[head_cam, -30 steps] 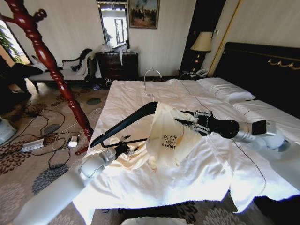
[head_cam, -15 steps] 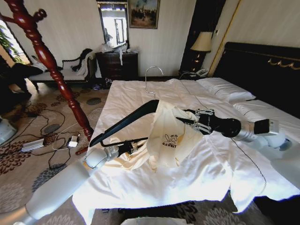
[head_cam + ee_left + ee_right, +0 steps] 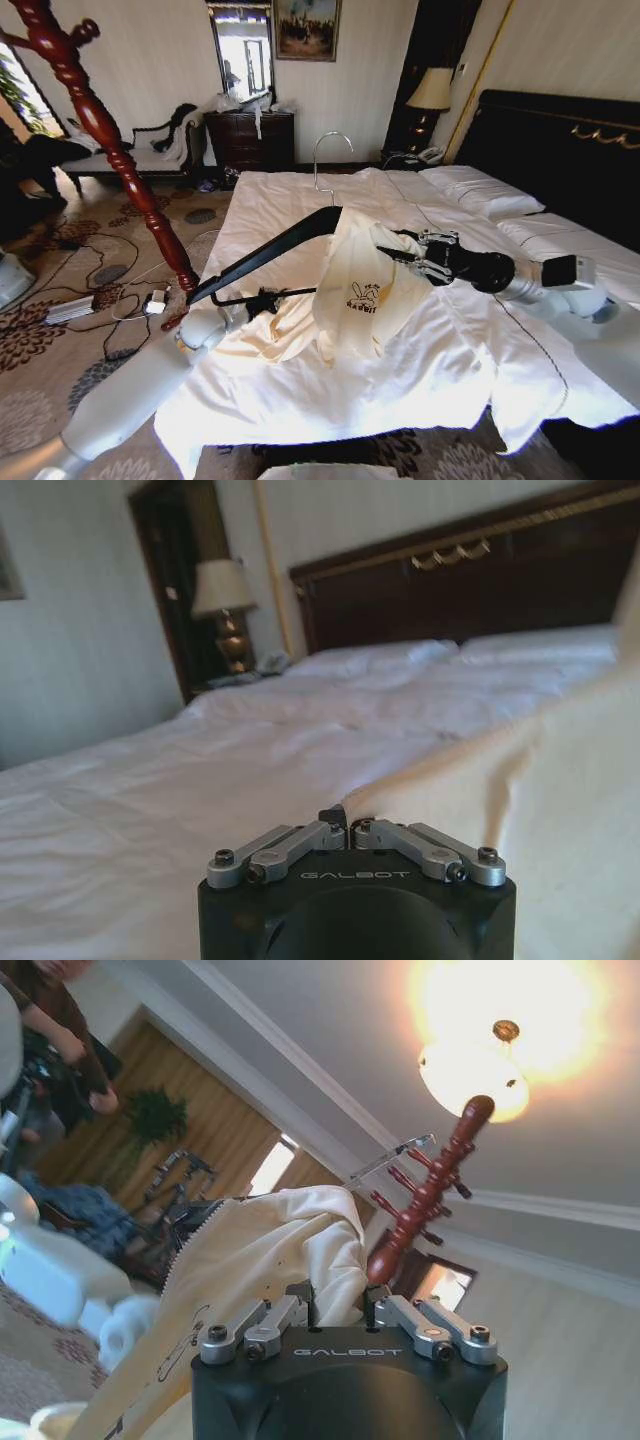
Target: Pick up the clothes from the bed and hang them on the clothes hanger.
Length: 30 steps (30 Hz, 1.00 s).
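Clothes (image 3: 362, 285), one pale cream top with a small dark logo, hang draped over the right end of the black hanger (image 3: 270, 252), held up above the bed (image 3: 300, 195) rather than lying flat on it; a lower fold still trails onto the sheet near the left gripper (image 3: 262, 301). Over the last second the hanger has risen and swung a little, its silver hook now standing higher against the far wall, and the left arm has drawn back toward the foot of the bed while closing its gripper. Its jaws are closed on the cream cloth, as far as the head view shows (the wrist view shows them pinched together with cream cloth beside them). The right gripper (image 3: 408, 256) sits at the shoulder of the top, jaws closed on a bunch of the fabric (image 3: 325, 1260). One shoulder seems seated on the hanger; the other side is not yet threaded, so the hanging is only partly done. The wooden coat stand (image 3: 105, 135) stands beside the bed, well apart.
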### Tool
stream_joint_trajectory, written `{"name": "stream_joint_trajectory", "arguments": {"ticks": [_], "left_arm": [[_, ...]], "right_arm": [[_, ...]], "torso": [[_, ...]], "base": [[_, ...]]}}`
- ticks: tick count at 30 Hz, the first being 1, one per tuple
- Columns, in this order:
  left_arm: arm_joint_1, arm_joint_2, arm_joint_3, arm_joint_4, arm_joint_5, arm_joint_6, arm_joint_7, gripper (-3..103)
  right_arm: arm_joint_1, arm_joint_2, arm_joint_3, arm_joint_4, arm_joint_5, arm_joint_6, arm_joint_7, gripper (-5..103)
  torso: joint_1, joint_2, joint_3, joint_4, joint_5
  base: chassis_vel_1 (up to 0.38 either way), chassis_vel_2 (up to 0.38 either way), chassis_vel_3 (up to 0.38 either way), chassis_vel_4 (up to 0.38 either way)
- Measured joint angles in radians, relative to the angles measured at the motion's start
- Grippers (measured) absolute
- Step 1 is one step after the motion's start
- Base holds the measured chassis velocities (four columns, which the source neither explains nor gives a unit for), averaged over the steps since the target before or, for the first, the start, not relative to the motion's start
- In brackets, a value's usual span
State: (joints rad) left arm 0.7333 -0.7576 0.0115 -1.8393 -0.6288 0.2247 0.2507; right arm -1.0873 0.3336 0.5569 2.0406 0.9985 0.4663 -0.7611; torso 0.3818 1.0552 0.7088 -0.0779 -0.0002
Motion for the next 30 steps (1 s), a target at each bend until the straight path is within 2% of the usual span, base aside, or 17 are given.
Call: {"name": "stream_joint_trajectory", "arguments": {"ticks": [3,5,9,10,14,22,30], "left_arm": [[-0.066,0.050,-0.042,-0.029,-0.166,0.030,-0.048,0],[-0.076,0.060,-0.049,-0.036,-0.195,0.036,-0.056,0],[-0.150,0.153,-0.087,-0.123,-0.440,0.106,-0.128,0],[-0.150,0.153,-0.087,-0.123,-0.440,0.106,-0.128,0],[-0.226,0.222,-0.106,-0.191,-0.602,0.163,-0.179,0],[-0.259,0.326,-0.117,-0.230,-0.667,0.222,-0.216,0],[-0.254,0.326,-0.122,-0.239,-0.683,0.233,-0.248,0]], "right_arm": [[-0.006,0.038,-0.014,-0.019,-0.064,-0.004,0.038,23],[-0.007,0.044,-0.015,-0.022,-0.075,-0.005,0.046,23],[-0.015,0.088,-0.017,-0.042,-0.219,-0.021,0.142,23],[-0.015,0.088,-0.017,-0.042,-0.219,-0.021,0.142,23],[-0.026,0.109,-0.019,-0.041,-0.285,-0.034,0.205,23],[-0.039,0.128,-0.022,-0.016,-0.303,-0.035,0.213,23],[-0.057,0.125,-0.027,0.002,-0.320,-0.032,0.208,23]], "torso": [[0.000,0.000,0.000,-0.0001,0.0004],[0.000,0.000,0.000,-0.0001,0.0004],[0.000,0.000,0.000,0.0003,0.0002],[0.000,0.000,0.000,0.0003,0.0002],[0.000,0.000,0.000,-0.0003,0.0003],[0.000,0.000,0.000,0.0004,0.0000],[0.000,0.000,0.000,0.0000,-0.0001]], "base": [[0.000,0.000,0.000,0.000],[0.000,0.000,0.000,0.000],[0.000,0.000,0.000,0.000],[0.000,0.000,0.000,0.000],[0.000,0.000,0.000,0.000],[0.000,0.000,0.000,0.000],[0.000,0.000,0.000,0.000]]}}
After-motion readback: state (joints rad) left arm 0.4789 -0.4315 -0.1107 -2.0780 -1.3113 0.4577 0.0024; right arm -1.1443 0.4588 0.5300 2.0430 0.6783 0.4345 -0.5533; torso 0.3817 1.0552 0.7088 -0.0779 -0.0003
